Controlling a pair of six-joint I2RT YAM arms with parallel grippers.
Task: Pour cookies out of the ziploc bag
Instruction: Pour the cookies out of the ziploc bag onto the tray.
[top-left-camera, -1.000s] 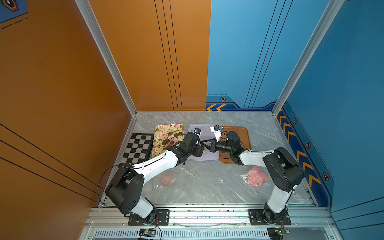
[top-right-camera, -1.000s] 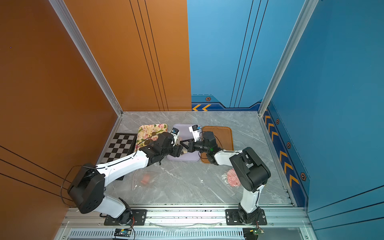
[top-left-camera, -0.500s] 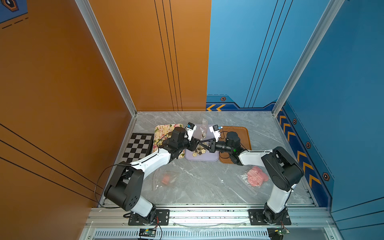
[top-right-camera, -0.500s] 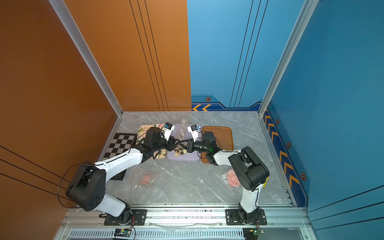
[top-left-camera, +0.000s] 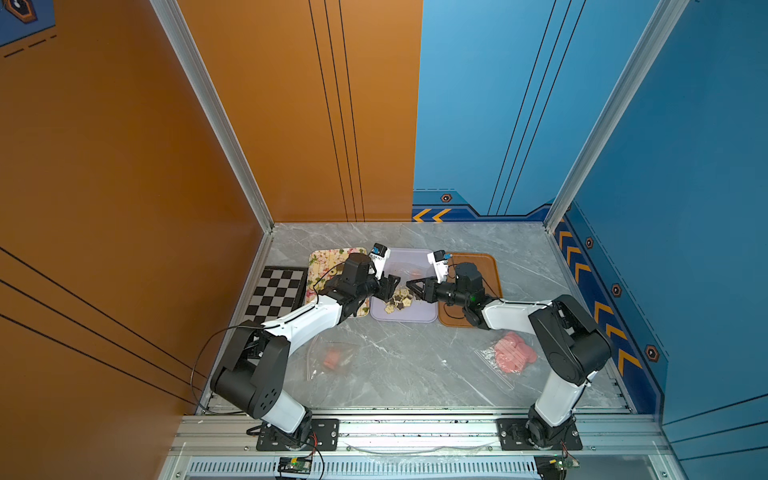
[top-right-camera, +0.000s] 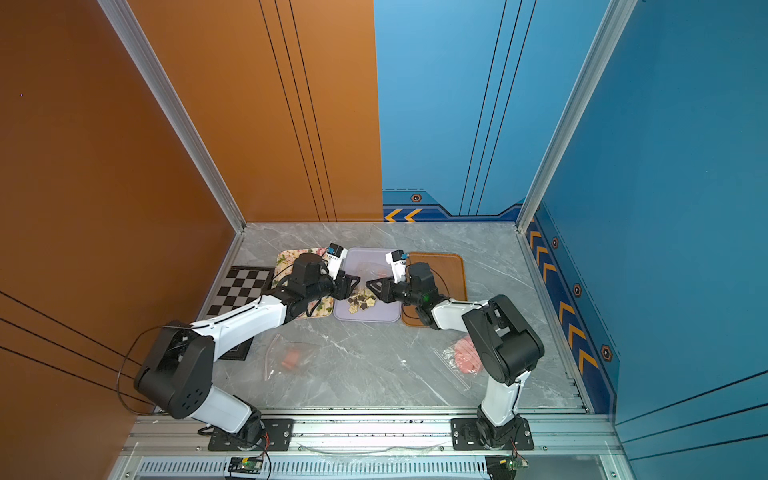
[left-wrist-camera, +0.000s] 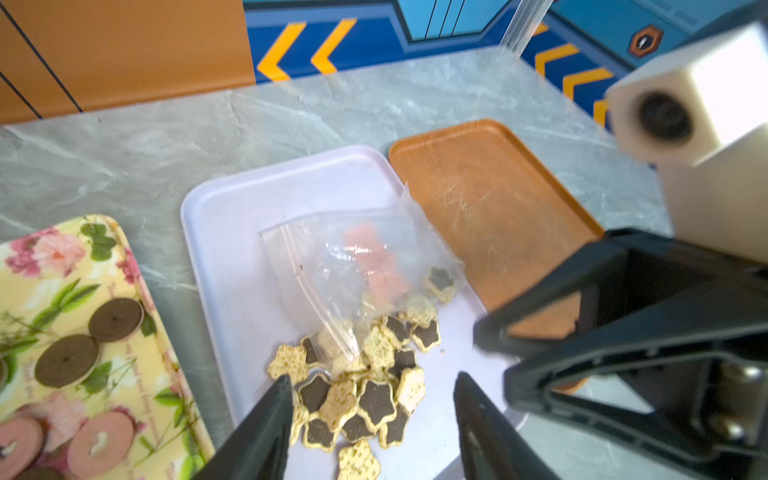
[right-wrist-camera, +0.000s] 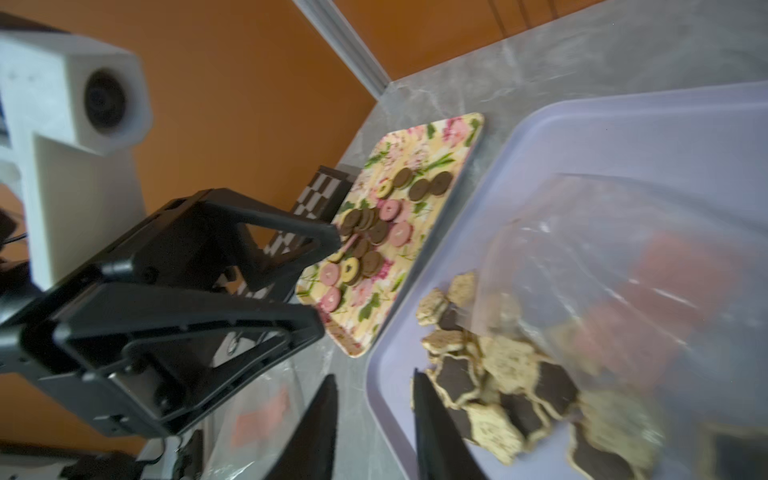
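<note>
Cream and dark star-shaped cookies (left-wrist-camera: 365, 399) lie heaped on the lavender tray (left-wrist-camera: 232, 257), seen in both top views (top-left-camera: 400, 300) (top-right-camera: 362, 302). The clear ziploc bag (left-wrist-camera: 353, 257) lies slack on the tray behind the heap, with one star cookie in its corner and an orange-pink patch showing through it. My left gripper (left-wrist-camera: 370, 380) hangs open just over the heap, holding nothing. My right gripper (right-wrist-camera: 374, 378) faces it from the other side, open and empty, over the tray's rim (right-wrist-camera: 386, 357). In a top view the two grippers (top-left-camera: 390, 286) (top-left-camera: 415, 289) nearly meet above the cookies.
A floral tray (top-left-camera: 328, 266) with round brown, pink and yellow biscuits lies left of the lavender one, an orange tray (top-left-camera: 486, 266) right of it, a checkerboard (top-left-camera: 278, 291) further left. Two more bags lie on the marble nearer the front, one with orange pieces (top-left-camera: 332, 357) and one with pink discs (top-left-camera: 513, 353).
The right gripper has gone from shut to open and let the bag go. The bag, held up over the tray before, now lies on it. The left arm drew back slightly.
</note>
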